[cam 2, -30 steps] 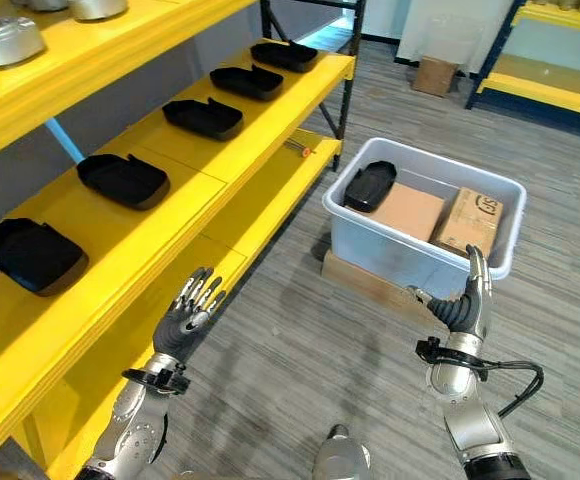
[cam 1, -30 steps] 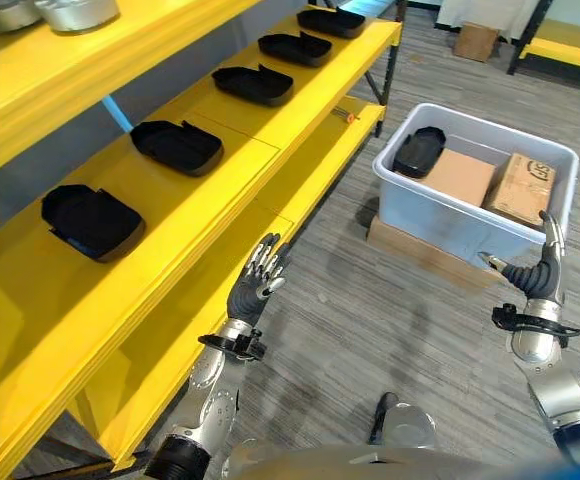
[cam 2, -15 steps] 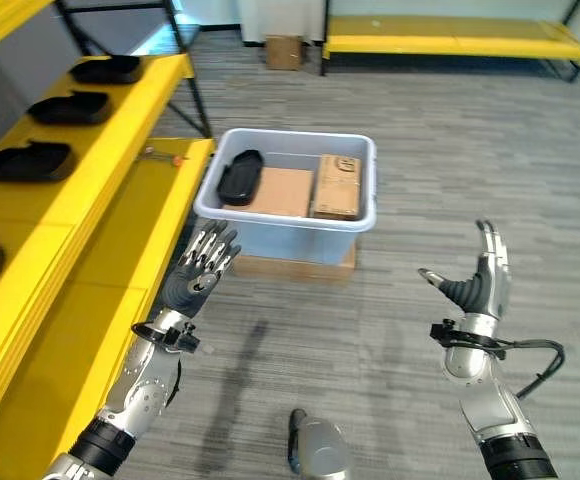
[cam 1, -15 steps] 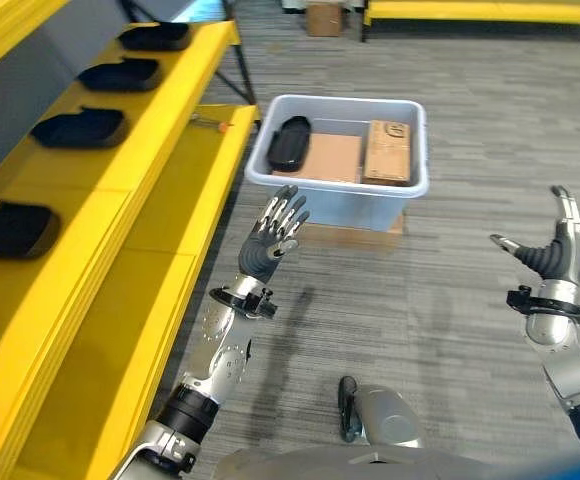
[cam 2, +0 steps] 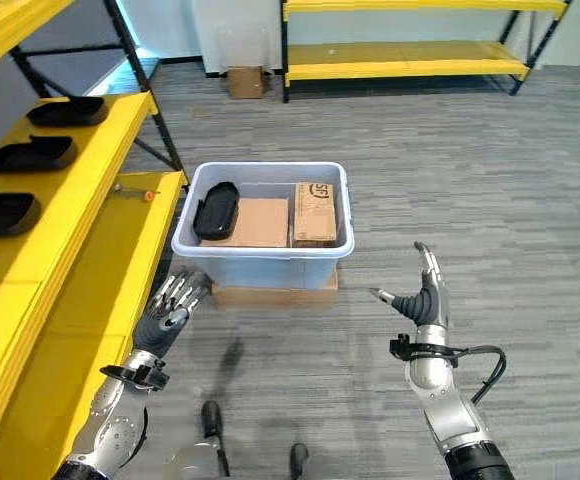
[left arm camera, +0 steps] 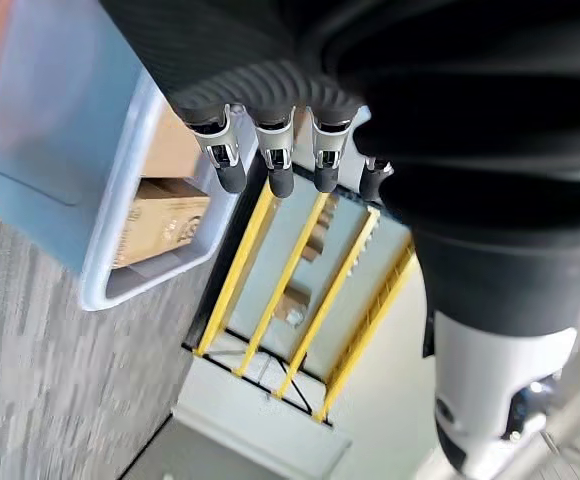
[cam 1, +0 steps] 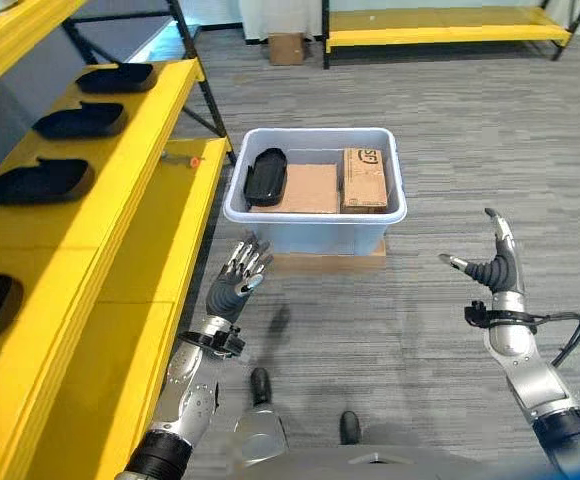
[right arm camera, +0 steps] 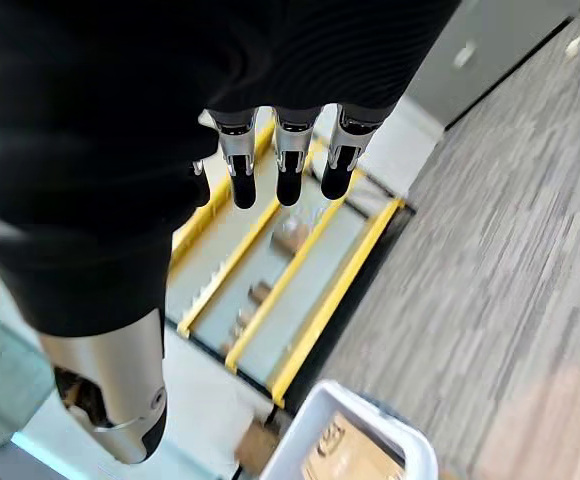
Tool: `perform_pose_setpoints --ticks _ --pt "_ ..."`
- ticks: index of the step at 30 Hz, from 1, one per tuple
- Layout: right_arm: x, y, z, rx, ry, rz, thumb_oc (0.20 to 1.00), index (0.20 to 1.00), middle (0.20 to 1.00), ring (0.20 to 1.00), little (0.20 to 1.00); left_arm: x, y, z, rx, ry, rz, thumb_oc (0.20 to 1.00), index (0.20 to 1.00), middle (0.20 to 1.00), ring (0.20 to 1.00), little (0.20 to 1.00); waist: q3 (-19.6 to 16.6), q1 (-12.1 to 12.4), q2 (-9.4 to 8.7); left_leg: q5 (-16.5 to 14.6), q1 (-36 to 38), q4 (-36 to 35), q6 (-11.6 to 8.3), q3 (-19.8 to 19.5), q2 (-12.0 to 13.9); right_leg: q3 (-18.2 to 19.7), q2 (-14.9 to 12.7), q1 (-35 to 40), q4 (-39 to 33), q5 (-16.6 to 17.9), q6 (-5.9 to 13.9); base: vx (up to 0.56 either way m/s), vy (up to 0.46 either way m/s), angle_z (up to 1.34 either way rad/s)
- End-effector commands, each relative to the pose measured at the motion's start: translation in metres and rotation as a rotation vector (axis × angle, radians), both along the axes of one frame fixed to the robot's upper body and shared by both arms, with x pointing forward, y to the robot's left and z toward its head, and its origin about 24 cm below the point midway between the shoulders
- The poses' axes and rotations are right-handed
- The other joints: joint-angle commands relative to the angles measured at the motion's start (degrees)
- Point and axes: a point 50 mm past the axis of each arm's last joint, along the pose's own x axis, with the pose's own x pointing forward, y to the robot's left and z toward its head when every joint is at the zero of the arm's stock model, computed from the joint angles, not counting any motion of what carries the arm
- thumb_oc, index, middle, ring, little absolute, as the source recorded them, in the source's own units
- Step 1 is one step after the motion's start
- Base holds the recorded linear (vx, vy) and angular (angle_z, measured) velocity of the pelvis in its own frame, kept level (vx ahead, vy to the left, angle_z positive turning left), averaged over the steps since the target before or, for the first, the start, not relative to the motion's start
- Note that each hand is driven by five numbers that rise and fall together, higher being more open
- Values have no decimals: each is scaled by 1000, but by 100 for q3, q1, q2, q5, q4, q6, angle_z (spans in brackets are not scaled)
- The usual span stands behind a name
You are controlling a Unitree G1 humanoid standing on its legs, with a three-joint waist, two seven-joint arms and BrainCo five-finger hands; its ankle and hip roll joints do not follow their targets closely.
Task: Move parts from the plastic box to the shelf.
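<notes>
A pale blue plastic box (cam 1: 315, 225) stands on the floor ahead of me on a flat cardboard sheet. Inside it lie one black moulded part (cam 1: 266, 175) at its left end and two cardboard boxes (cam 1: 364, 179). Several more black parts (cam 1: 35, 180) sit in a row on the yellow shelf (cam 1: 120, 200) at my left. My left hand (cam 1: 232, 288) is open, fingers spread, in front of the box's near left corner and short of it. My right hand (cam 1: 495, 268) is open and raised, to the right of the box, holding nothing.
The yellow shelf has a lower level (cam 1: 160, 300) reaching towards the box. Another tall yellow rack (cam 1: 440, 18) runs along the far side, with a small cardboard box (cam 1: 286, 48) on the floor beside it. Grey carpet lies open to the right.
The camera has swung and the box now sits nearer the middle of the view. My left hand has dropped lower and back from the box; my right hand is farther from it.
</notes>
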Motion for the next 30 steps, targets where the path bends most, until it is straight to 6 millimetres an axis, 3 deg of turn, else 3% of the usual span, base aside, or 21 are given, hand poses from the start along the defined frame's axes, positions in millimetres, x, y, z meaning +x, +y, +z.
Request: perform_pose_setpoints --ticks 1,6,10,12,14,16,17,19,20,21,22,26,28,30 --pt "8 13 34 49 -156 80 1000 1000 1000 1000 1000 3 10 27 113 -163 -10 1000 1000 1000 1000 1000 -117 277 -211 -162 198 258 191 43 -265 -1214 -673 -350 952 -77 694 273 365 -6" --pt "14 22 34 70 -171 87 1000 1000 1000 1000 1000 4 12 25 156 -143 -20 1000 1000 1000 1000 1000 -204 434 -246 -381 269 271 458 127 -507 -1335 -725 -605 1774 16 837 105 195 -6" --pt "21 30 35 99 -174 88 1000 1000 1000 1000 1000 3 13 24 192 -127 -28 1000 1000 1000 1000 1000 -199 633 -249 -549 473 174 705 419 -686 -1762 -1112 -844 3068 390 1072 65 188 -24" --pt "22 35 34 102 -175 94 1000 1000 1000 1000 1000 3 12 22 185 -119 -23 1000 1000 1000 1000 1000 -176 661 -199 -575 614 92 733 500 -690 -1853 -1248 -1045 3317 550 1098 81 125 -31" --pt "23 38 34 104 -178 107 1000 1000 1000 1000 1000 3 13 20 174 -111 -8 1000 1000 1000 1000 1000 -154 643 -170 -565 743 29 681 534 -648 -1935 -1241 -1121 2965 570 1073 84 8 -37" --pt "22 38 34 103 -185 115 1000 1000 1000 1000 1000 4 13 20 174 -107 -6 1000 1000 1000 1000 1000 -137 595 -204 -579 827 21 610 558 -624 -1987 -1252 -1159 2179 709 1079 113 -100 -36" --pt "22 38 36 104 -193 115 1000 1000 1000 1000 1000 4 11 20 174 -107 -9 1000 1000 1000 1000 1000 -105 540 -251 -639 933 14 566 570 -635 -2019 -1298 -1190 1412 971 1130 155 -139 -26" --pt "21 38 36 108 -201 110 1000 1000 1000 1000 1000 4 9 20 175 -105 -19 1000 1000 1000 1000 1000 -89 474 -311 -736 1032 11 542 557 -679 -1963 -1387 -1288 808 1354 1227 221 -148 -26" --pt "20 37 35 113 -204 98 1000 1000 1000 1000 1000 2 6 17 181 -100 -33 1000 1000 1000 1000 1000 -73 404 -368 -950 1208 -16 504 464 -720 -1759 -1540 -1433 321 1797 1437 287 -149 -19" --pt "20 37 34 116 -206 93 1000 1000 1000 1000 1000 1 5 16 183 -97 -42 1000 1000 1000 1000 1000 -64 392 -393 -1020 1263 -7 506 452 -730 -1705 -1614 -1479 143 2001 1506 446 -287 14" --pt "19 35 33 116 -209 74 1000 1000 1000 1000 1000 -3 0 13 187 -92 -69 1000 1000 1000 1000 1000 15 374 -452 -1087 1415 40 488 538 -705 -1824 -1854 -1627 -251 2373 1561 426 -242 19" --pt "16 33 32 119 -200 65 1000 1000 1000 1000 1000 -6 -7 12 183 -78 -90 1000 1000 1000 1000 1000 41 342 -428 -1297 1618 159 439 517 -598 -1894 -1899 -1524 -526 2381 1632 368 -180 16" --pt "13 29 33 94 -203 62 1000 1000 1000 1000 1000 -7 -12 10 176 -62 -94 1000 1000 1000 1000 1000 15 232 -464 -1303 1596 322 395 446 -569 -1737 -1783 -1376 -666 2245 1483 399 -234 57" --pt "12 30 36 42 -208 72 1000 1000 1000 1000 1000 -8 -16 9 175 -53 -102 1000 1000 1000 1000 1000 -39 141 -496 -1361 1586 472 328 420 -478 -1601 -1702 -1405 -294 2039 1374 453 -226 45"
